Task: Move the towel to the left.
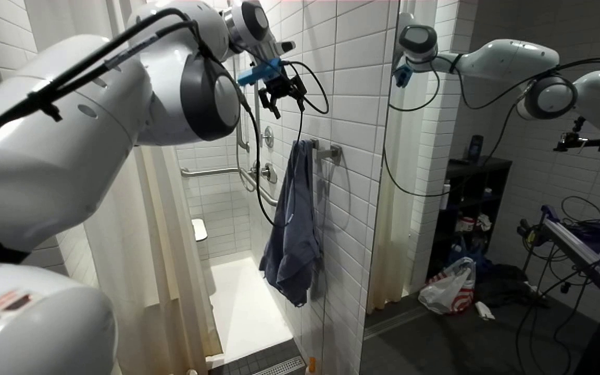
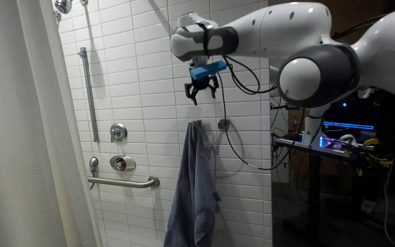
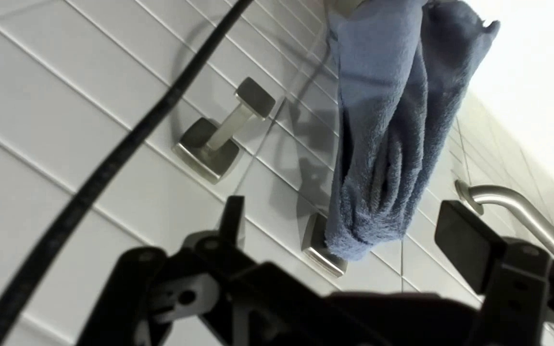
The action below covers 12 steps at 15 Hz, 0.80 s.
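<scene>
The blue-grey towel [image 1: 292, 229] hangs from a square metal wall hook on the white tiled wall. It also shows in an exterior view [image 2: 194, 192] and in the wrist view [image 3: 378, 139]. Its bunched top covers part of the hook base [image 3: 322, 252]. My gripper [image 1: 282, 104] is above the towel, apart from it, in both exterior views [image 2: 201, 96]. In the wrist view my gripper [image 3: 349, 230] has its fingers wide apart with nothing between them touching. A second, bare hook [image 2: 223, 124] is to the right of the towel in both exterior views [image 1: 334, 152].
A black cable [image 3: 113, 163] hangs from the arm near the towel. A metal grab bar [image 2: 125, 182] and shower valves [image 2: 118, 132] are on the wall to the left. A pale shower curtain [image 1: 159, 260] hangs at the left. A mirror borders the wall's right edge.
</scene>
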Motion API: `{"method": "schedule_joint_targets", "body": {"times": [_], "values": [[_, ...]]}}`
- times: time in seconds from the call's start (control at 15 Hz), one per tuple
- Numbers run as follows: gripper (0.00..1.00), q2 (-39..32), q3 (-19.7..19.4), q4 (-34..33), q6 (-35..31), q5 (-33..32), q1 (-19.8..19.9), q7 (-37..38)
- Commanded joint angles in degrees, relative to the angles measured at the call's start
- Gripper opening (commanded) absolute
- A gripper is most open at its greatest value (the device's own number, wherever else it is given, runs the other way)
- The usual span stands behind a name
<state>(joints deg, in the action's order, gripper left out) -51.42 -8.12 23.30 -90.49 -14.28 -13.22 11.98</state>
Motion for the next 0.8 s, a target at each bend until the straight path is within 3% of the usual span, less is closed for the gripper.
{"method": "schedule_joint_targets", "body": {"times": [0.0,0.2,0.27,0.33,0.4,0.47,0.53,0.6,0.67,0.73], "values": [[1.00,4.46,2.78,2.50,8.06,3.92,0.74,-1.15],[1.00,4.09,5.88,2.47,13.32,9.30,2.83,-0.71],[1.00,0.37,6.96,-3.17,17.20,11.02,4.00,-0.42],[1.00,0.00,7.70,-3.07,19.33,12.63,4.69,0.61],[1.00,2.37,7.79,1.93,19.19,13.64,4.85,2.34],[1.00,-1.00,8.07,-3.51,22.25,14.25,5.47,3.06],[1.00,1.25,7.74,0.90,20.51,14.55,5.42,4.73],[1.00,-1.87,7.66,-4.34,22.32,14.65,5.71,6.29],[1.00,0.17,7.32,-0.50,20.67,14.78,5.66,8.29],[1.00,-2.38,7.44,-4.75,22.71,14.90,5.82,9.61]]}}
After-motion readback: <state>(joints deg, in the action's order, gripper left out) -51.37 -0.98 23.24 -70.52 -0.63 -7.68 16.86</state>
